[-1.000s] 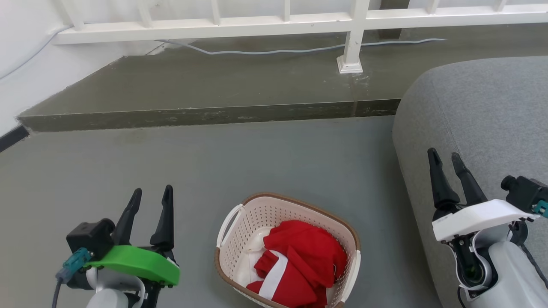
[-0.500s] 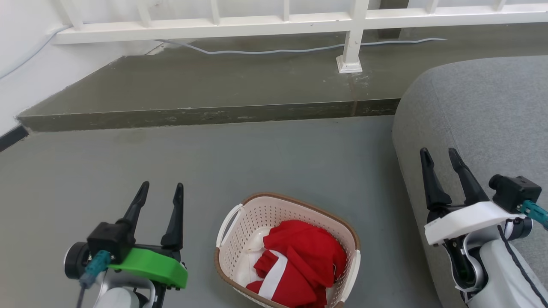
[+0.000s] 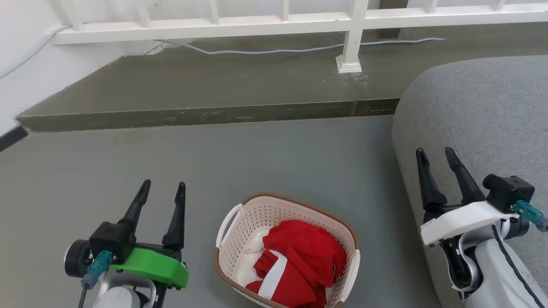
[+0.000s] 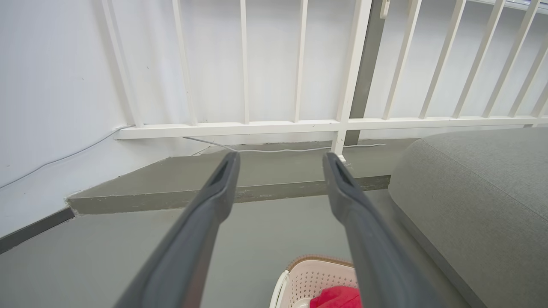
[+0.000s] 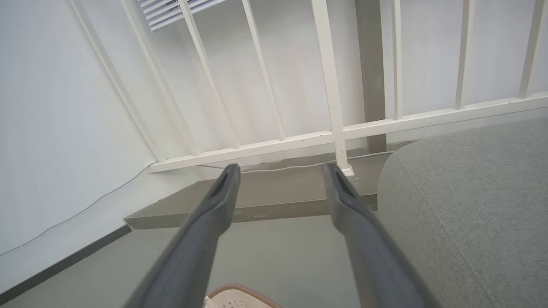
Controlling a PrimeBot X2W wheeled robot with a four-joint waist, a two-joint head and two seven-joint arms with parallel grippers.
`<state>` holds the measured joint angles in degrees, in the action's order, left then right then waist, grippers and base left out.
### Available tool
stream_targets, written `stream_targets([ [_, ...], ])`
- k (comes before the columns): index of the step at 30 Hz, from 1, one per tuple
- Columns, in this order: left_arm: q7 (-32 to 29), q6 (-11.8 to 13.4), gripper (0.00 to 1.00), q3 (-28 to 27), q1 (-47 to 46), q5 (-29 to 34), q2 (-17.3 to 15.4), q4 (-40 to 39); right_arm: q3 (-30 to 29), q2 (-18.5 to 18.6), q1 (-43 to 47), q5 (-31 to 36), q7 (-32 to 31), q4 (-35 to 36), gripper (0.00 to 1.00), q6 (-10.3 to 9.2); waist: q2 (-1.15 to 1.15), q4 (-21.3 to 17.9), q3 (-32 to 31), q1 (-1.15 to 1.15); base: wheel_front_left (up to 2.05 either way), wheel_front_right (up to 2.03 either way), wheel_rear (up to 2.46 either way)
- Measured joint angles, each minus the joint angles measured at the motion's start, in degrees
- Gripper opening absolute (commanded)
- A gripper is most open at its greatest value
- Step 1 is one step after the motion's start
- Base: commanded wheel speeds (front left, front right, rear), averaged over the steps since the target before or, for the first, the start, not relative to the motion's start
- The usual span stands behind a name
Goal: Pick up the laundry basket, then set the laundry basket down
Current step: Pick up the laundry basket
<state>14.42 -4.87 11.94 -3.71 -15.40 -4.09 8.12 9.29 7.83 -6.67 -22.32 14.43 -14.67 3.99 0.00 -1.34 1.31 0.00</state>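
Observation:
The cream-white perforated laundry basket (image 3: 252,222) with brown rim trim stands on the grey floor at the bottom centre of the head view, with red and white clothing (image 3: 299,261) inside. Its far rim also shows in the left wrist view (image 4: 319,262) and the right wrist view (image 5: 239,295). My left gripper (image 3: 165,188) is open to the left of the basket, apart from its white loop handle (image 3: 226,224). My right gripper (image 3: 434,153) is open to the right, in front of the grey sofa. Neither holds anything.
A grey fabric sofa (image 3: 483,115) fills the right side. A raised concrete step (image 3: 205,114) runs across behind the basket, with a white railing (image 3: 274,23) and a loose cable (image 3: 278,50) on it. A white wall stands at left.
Both arms have shifted: the left gripper moved right and slightly up toward the basket, the right gripper moved a little left. The basket has not moved.

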Motion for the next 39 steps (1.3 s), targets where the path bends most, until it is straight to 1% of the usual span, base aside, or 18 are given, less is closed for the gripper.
stream_targets([
  [8, 0.0, -0.23, 1.0, -0.57, -0.01, 0.04, 0.38, -0.01, -0.32, -0.32, 0.0, 0.75, 0.0, -0.44, 1.0, 0.2, 0.0, -0.23, 0.62, 0.0, 0.0, 0.0, 0.0],
  [18, 0.0, -0.67, 1.0, -0.71, -0.15, 0.04, 0.87, 0.0, -1.1, -0.58, -0.02, 1.15, 0.0, -0.55, 1.0, 0.73, 0.0, -1.06, 3.72, 0.0, 0.0, 0.0, 0.0],
  [31, 0.0, -1.15, 1.0, -0.99, -5.11, 0.04, 0.98, 1.02, -1.99, -0.8, -2.64, 1.15, 0.0, 0.36, 1.0, 1.05, 0.0, -2.11, 11.63, 0.0, 0.0, 0.0, 0.0],
  [33, 0.0, -1.15, 1.0, -1.09, -6.2, 0.04, 0.98, 1.75, -2.05, -0.87, -3.29, 1.12, 0.0, 0.36, 1.0, 1.49, 0.0, -2.24, 13.13, 0.0, 0.0, 0.0, 0.0],
  [39, 0.01, -1.19, 1.0, -2.02, -9.02, 0.04, 0.82, 4.64, -1.81, -1.38, -5.86, 1.12, 0.01, 0.71, 1.0, 1.8, 0.0, -2.65, 17.81, 0.0, 0.0, 0.0, 0.0],
])
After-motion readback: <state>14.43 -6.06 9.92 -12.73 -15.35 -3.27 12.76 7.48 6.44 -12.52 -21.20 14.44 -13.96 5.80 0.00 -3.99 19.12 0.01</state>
